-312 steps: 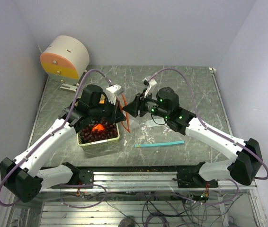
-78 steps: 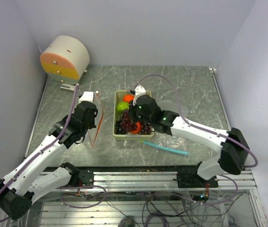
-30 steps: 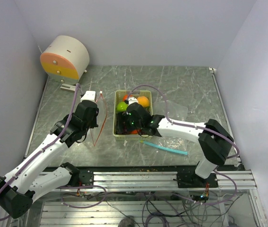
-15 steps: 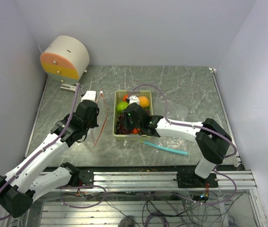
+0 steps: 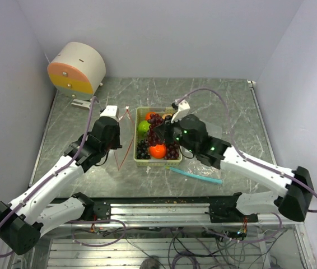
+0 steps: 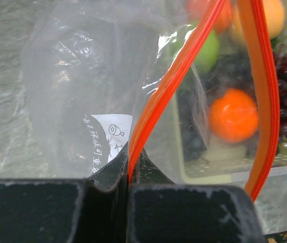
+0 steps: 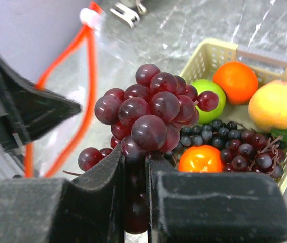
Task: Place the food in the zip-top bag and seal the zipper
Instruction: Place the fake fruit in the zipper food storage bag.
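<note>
Right fingers (image 7: pixel 135 167) clamp the grapes (image 7: pixel 148 114), left fingers (image 6: pixel 128 178) pinch the zipper (image 6: pixel 174 81) of the bag (image 6: pixel 77 76) — carry the bunch across, lower it squarely through the mouth; hold that edge taut.

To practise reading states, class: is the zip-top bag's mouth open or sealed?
Open: the zip-top bag has red-orange zipper strips diverging widely above the left gripper.

Thin zip-top bag (image 6: pixel 77 66) was clear plastic, crinkly & glossy w/ glare patches; its zipper (image 6: pixel 174 86) was a smooth red-orange plastic strip. The grapes (image 7: pixel 148 111) looked like smooth, glossy dark-red plastic beads, the orange fruit (image 7: pixel 200 158) shiny too, vs. the basket (image 7: pixel 212 50) in matt pale perforated plastic. The desk (image 5: pixel 220 101) had a polished grey marble look w/ white veins; pads of right hand (image 7: pixel 134 162) & left hand (image 6: pixel 130 159) were matt black, a bit scuffed.
</note>
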Controlling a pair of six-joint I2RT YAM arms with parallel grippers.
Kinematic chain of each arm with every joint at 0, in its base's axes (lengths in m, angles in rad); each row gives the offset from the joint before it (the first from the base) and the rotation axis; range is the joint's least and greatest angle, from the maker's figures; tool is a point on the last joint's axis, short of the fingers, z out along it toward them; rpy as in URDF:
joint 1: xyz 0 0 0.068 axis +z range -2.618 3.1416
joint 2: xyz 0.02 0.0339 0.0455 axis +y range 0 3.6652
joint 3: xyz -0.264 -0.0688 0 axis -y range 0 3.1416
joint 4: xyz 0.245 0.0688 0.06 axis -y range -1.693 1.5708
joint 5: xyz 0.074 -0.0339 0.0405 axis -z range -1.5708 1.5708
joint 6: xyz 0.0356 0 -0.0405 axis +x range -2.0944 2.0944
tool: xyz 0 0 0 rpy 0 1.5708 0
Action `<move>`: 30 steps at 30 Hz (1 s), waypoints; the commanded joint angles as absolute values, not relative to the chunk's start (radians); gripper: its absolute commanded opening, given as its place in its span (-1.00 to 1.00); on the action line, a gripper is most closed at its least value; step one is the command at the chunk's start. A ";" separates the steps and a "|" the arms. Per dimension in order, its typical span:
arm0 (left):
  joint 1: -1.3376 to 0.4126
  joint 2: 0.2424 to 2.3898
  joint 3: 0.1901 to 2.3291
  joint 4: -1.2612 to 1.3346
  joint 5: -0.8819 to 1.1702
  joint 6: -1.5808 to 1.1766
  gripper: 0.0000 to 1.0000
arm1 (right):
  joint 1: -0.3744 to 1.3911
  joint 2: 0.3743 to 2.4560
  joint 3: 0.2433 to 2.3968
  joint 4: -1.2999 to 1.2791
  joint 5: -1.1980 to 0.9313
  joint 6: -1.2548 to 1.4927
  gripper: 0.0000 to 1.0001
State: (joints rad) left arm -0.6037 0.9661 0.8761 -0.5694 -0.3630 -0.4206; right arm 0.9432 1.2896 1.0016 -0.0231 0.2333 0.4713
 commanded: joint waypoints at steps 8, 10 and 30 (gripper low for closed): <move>-0.600 1.055 0.774 -0.208 -0.178 -0.498 -0.86 | 0.917 1.100 0.941 0.130 0.001 0.429 -1.00; -0.600 1.075 0.768 -0.186 -0.155 -0.505 -0.86 | 0.917 1.095 0.931 0.177 -0.041 0.432 -1.00; -0.600 1.026 0.745 -0.138 -0.004 -0.571 -0.86 | 0.917 1.348 0.853 0.543 0.083 0.495 -1.00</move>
State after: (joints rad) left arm -0.6037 1.0458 0.7536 -0.1829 -0.0734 -0.5411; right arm 0.9180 1.3403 0.8707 0.4641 -0.0074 0.4915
